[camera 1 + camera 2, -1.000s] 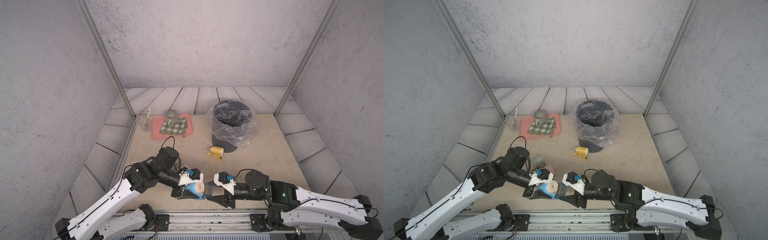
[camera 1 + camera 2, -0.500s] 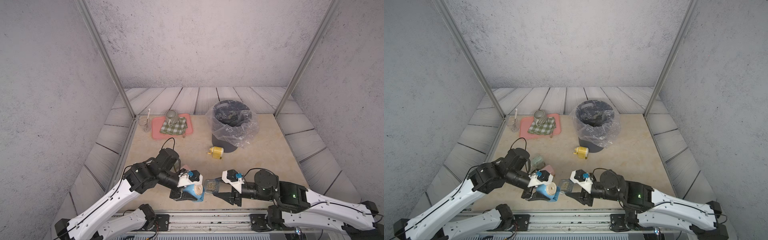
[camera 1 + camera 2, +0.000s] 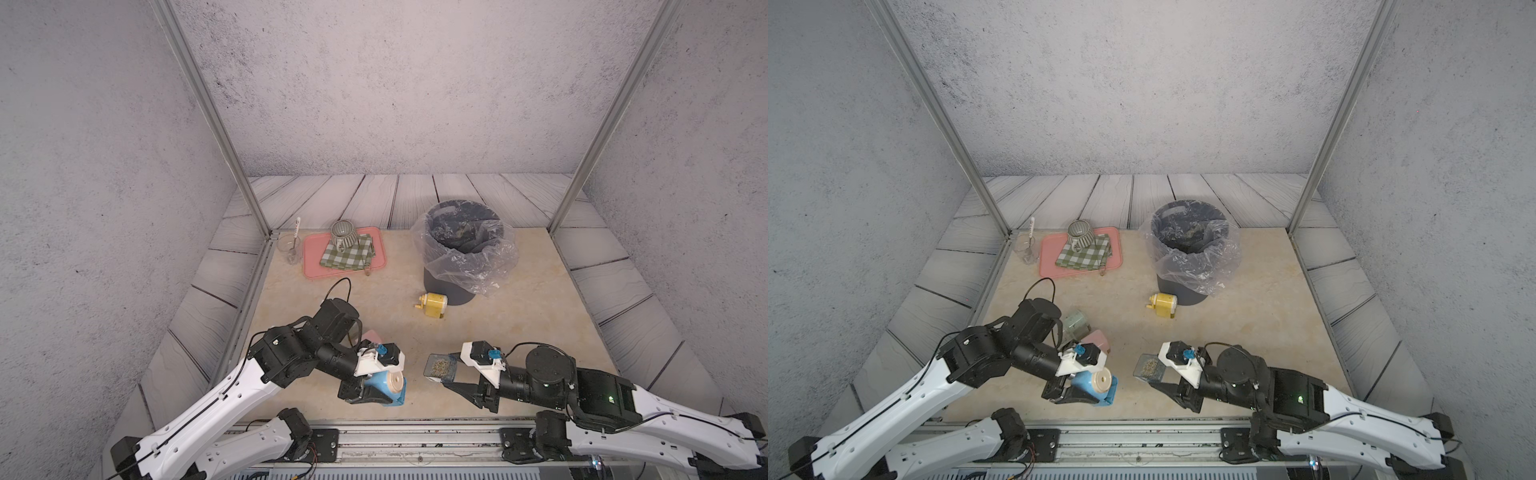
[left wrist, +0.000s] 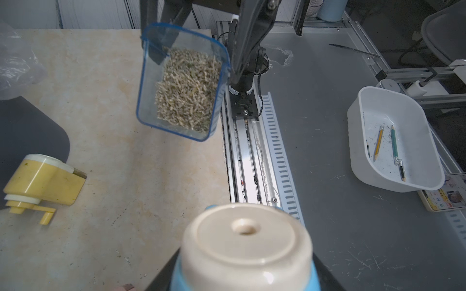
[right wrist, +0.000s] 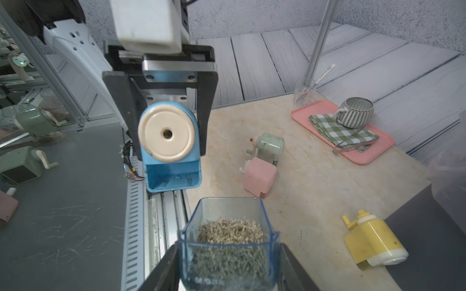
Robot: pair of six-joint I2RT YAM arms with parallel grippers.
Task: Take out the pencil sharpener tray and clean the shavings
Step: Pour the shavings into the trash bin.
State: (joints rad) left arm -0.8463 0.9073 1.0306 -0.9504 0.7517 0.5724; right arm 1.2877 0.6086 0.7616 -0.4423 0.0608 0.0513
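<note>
Left tool point(image 3: 374, 392) clamps the blue sharpener point(image 3: 388, 384) at the tabletop's point(image 3: 540, 311) near edge. Right tool point(image 3: 451, 372) grips the clear tray point(image 3: 438, 368) (full of shavings), a gap apart. Open surface runs to the lined bin point(image 3: 461, 249), with a yellow sharpener point(image 3: 432, 304) at its base.

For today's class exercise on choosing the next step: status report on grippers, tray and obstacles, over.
Left gripper shut on blue sharpener. Right gripper shut on tray, out, shavings inside. Yellow sharpener lies before bin.
</note>
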